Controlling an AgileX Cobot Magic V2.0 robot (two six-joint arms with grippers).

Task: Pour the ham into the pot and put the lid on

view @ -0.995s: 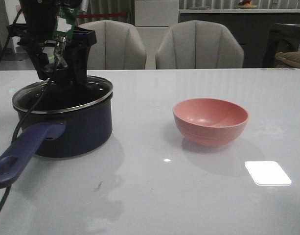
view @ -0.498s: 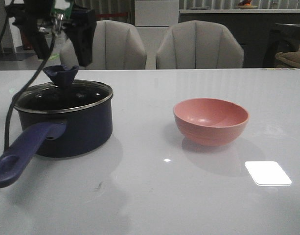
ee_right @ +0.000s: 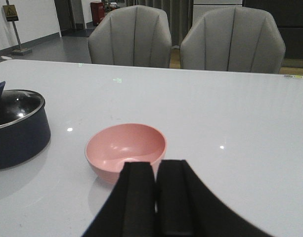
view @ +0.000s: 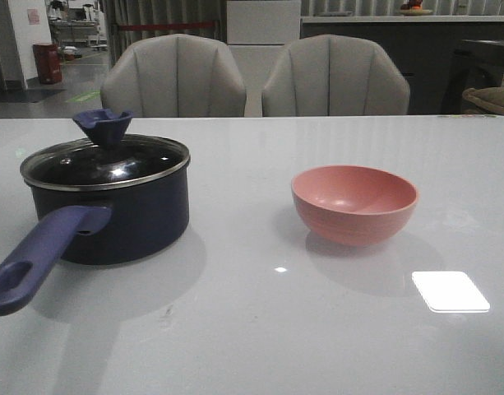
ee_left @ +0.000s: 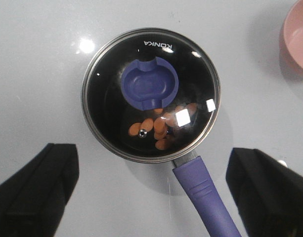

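The white worktop (view: 260,337) carries two containers. One dark navy pot (view: 112,216) sits on its left part, closed by one glass lid (ee_left: 151,94), and through the glass several orange ham (ee_left: 158,129) slices lie on the black bottom. One pink bowl (view: 353,203) stands well apart, empty. The left tool (ee_left: 156,190) gapes wide above the pot; the right tool (ee_right: 155,207) has its fingers pressed together, holding nothing.

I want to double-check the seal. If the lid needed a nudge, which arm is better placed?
Left. Its open gripper hangs directly above the lid on the pot; the right gripper, shut, is held well back from the pink bowl.
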